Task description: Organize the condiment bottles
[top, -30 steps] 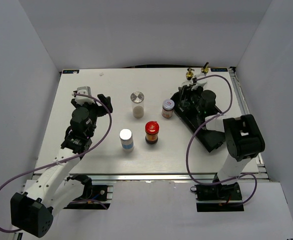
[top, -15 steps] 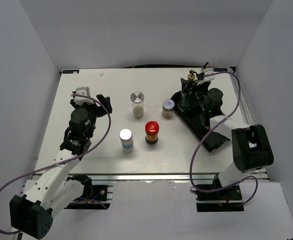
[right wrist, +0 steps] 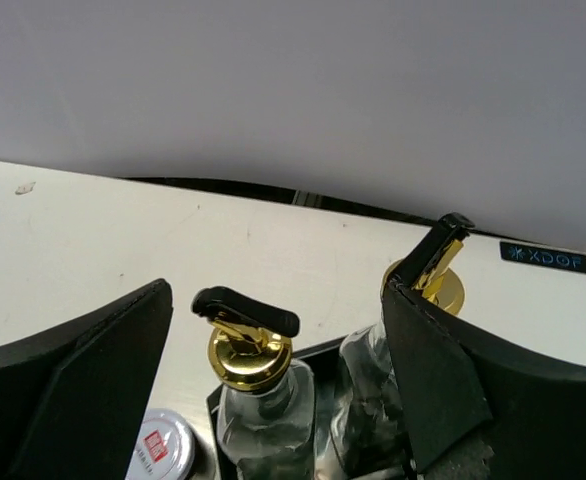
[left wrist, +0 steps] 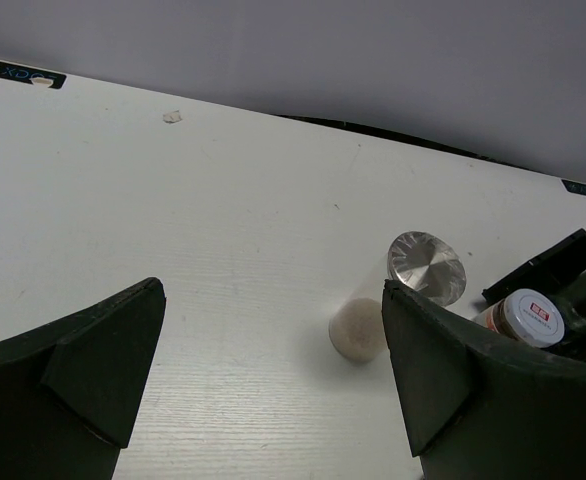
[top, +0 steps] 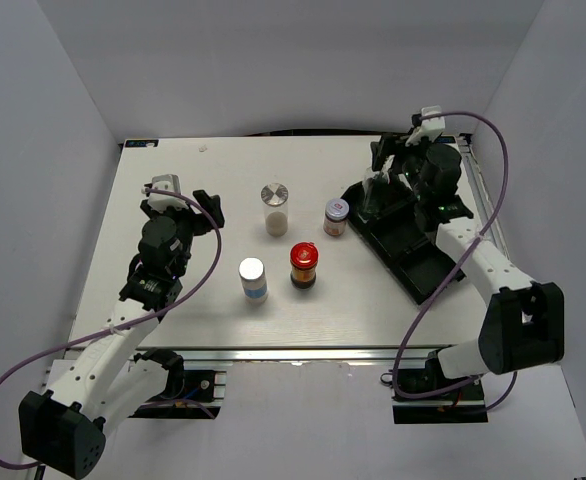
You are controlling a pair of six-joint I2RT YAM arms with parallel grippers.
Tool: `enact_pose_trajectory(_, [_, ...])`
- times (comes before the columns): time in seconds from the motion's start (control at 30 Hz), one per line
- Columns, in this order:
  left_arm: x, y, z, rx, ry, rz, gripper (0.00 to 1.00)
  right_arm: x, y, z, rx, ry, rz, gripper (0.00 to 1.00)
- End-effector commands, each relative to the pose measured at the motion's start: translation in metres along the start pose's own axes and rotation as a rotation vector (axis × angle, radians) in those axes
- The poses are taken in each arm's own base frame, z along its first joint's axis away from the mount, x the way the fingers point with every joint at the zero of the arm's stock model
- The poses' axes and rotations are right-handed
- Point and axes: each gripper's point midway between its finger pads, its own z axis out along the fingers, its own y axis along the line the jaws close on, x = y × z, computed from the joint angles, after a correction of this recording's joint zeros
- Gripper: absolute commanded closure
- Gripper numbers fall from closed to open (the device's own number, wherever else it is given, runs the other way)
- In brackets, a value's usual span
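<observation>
Left gripper (left wrist: 273, 300): fingers spread wide, holding nothing, hanging over the left part of the table (top: 223, 160). Blue-labelled jar (top: 253, 280): upright, loose on the table, to the right of the left arm and nearer the arm bases than its fingertips. Clear jar (left wrist: 413, 290): silver lid, long axis upright, ahead of the left fingers and off toward the right-hand one, apart from both. It is probably the nearest reach for this arm. Red-lidded jar (top: 304, 265): upright at mid-table, just right of the blue-labelled jar and about midway between the arms. Small jar (top: 336, 216): silver lid, red label, upright just beside the tray's left edge, closer to the right arm. Tall bottles (right wrist: 258, 400): two, gold pourers, upright side by side in the far end of the tray (top: 423, 270). Right gripper (right wrist: 278, 290): fingers released and empty, flanking the pourers from above. The small jar lies to its left, so a leftward move seems called for.
</observation>
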Motion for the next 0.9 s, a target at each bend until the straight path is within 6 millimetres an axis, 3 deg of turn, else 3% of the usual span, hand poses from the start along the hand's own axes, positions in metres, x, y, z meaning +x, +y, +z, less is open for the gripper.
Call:
enact_pose_trajectory(0.0, [-0.008,-0.001,-0.002,-0.006,-0.010,-0.016,0.02,-0.033,0.003,-0.015,-0.008,0.050,0.041,0.11])
enact_pose_trajectory(0.13, [-0.005,0.002,-0.001,-0.029,0.019,-0.021,0.02,-0.058,0.008,-0.038,-0.019,0.104,0.059,0.11])
enact_pose_trajectory(0.27, [-0.005,0.004,0.000,-0.057,0.036,-0.042,0.02,-0.061,0.031,-0.066,-0.106,0.195,0.041,0.11])
enact_pose_trajectory(0.37, [0.001,0.006,0.000,-0.073,0.069,-0.048,0.02,-0.059,0.065,-0.087,-0.240,0.236,-0.006,0.10])
enact_pose_trajectory(0.4, [0.003,0.006,0.001,-0.076,0.076,-0.052,0.02,-0.057,0.086,-0.094,-0.313,0.247,-0.040,0.11])
enact_pose_trajectory(0.47, [0.004,0.006,0.002,-0.084,0.080,-0.064,0.02,-0.048,0.114,-0.107,-0.425,0.294,-0.099,0.11])
enact_pose_trajectory(0.5, [0.007,0.007,0.003,-0.086,0.085,-0.068,0.02,-0.042,0.141,-0.116,-0.499,0.311,-0.117,0.11])
enact_pose_trajectory(0.6, [0.013,0.009,0.004,-0.101,0.098,-0.070,0.02,-0.016,0.183,-0.127,-0.612,0.377,-0.143,0.10])
enact_pose_trajectory(0.7, [0.018,0.012,0.003,-0.117,0.112,-0.068,0.02,0.013,0.212,-0.130,-0.656,0.448,-0.147,0.10])
enact_pose_trajectory(0.87, [0.024,0.018,0.002,-0.137,0.113,-0.065,0.02,0.067,0.242,-0.136,-0.697,0.582,-0.204,0.10])
